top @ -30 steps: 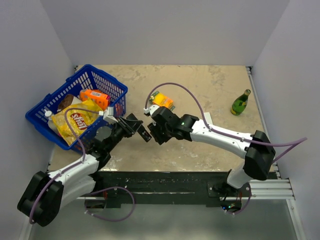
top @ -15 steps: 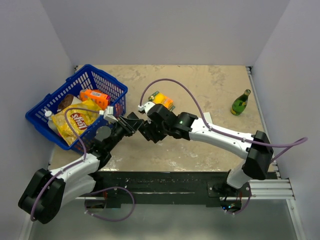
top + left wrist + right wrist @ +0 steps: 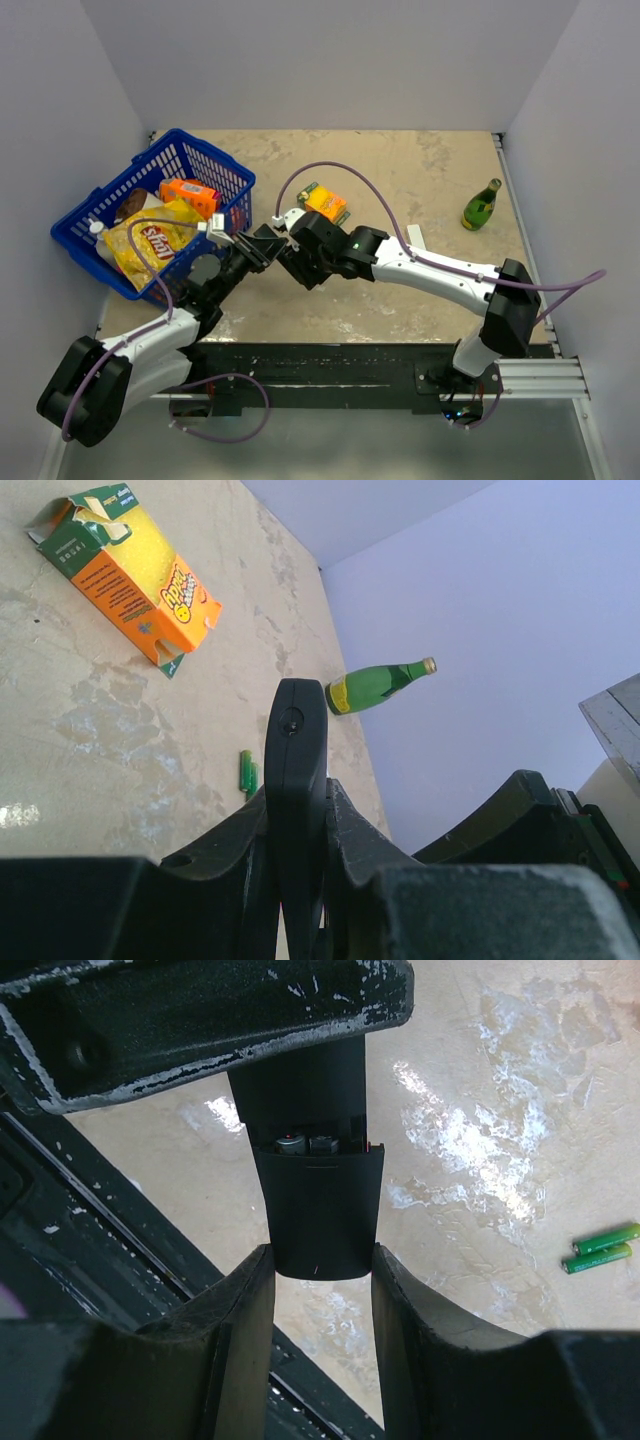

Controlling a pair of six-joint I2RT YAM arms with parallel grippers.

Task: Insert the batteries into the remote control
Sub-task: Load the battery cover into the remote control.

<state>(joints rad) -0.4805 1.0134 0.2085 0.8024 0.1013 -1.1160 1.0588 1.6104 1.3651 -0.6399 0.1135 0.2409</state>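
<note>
Our right tool is holding still and pinching the cover of the remote control, which our left tool is squeezing up in the air, while both batteries are lying on the table, not loaded yet.

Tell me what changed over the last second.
The right claw swung left, and the remote control held by the left claw now sits between its fingers. The left claw itself, basket, orange box and bottle stayed put.
</note>
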